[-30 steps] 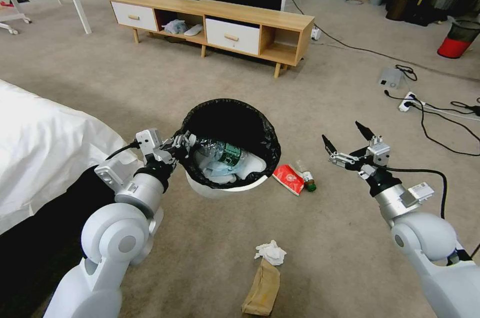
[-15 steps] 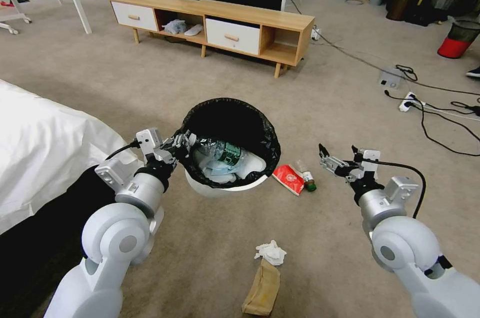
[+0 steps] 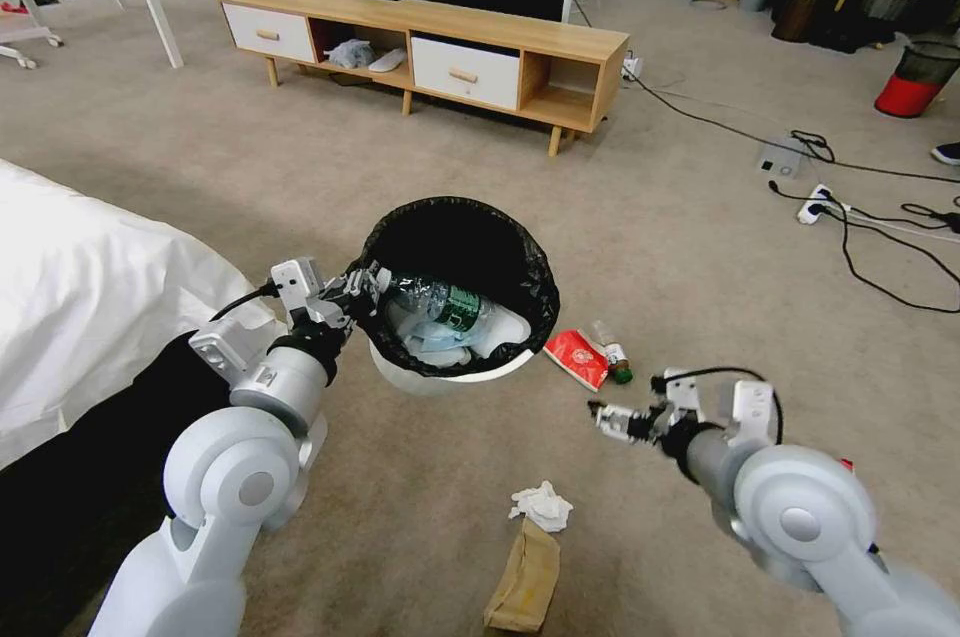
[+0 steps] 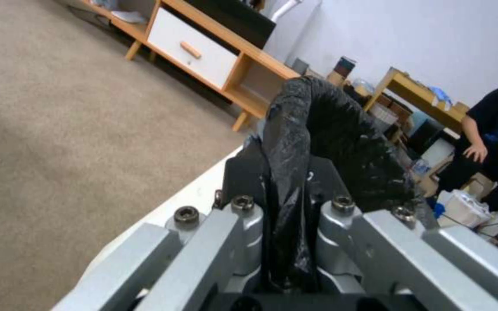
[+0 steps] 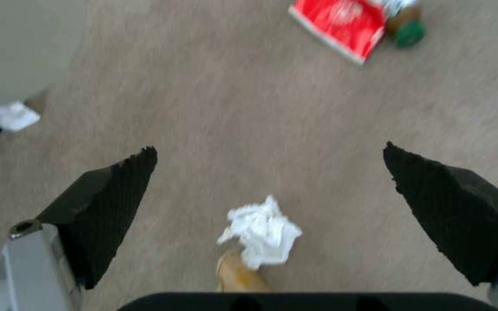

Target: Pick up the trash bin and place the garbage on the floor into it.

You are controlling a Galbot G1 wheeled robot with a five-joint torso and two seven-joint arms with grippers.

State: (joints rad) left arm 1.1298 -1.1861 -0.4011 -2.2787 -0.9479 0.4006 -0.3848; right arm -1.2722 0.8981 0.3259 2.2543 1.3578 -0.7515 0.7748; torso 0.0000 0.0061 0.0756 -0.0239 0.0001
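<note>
The bin [image 3: 455, 317] hangs off the floor, its bagged rim pinched by the left tool [image 3: 352, 295], already holding a bottle [image 3: 440, 299]. On the floor remain paper bag [image 3: 524, 579], packet [image 3: 576, 358] and tissue [image 3: 542, 505]. The right wrist view alone shows the right tool [image 5: 269, 190] spread wide over the tissue.

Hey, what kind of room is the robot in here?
Probably a mock bedroom in a lab: a white bed, a low wooden cabinet, carpet with loose cables.
</note>
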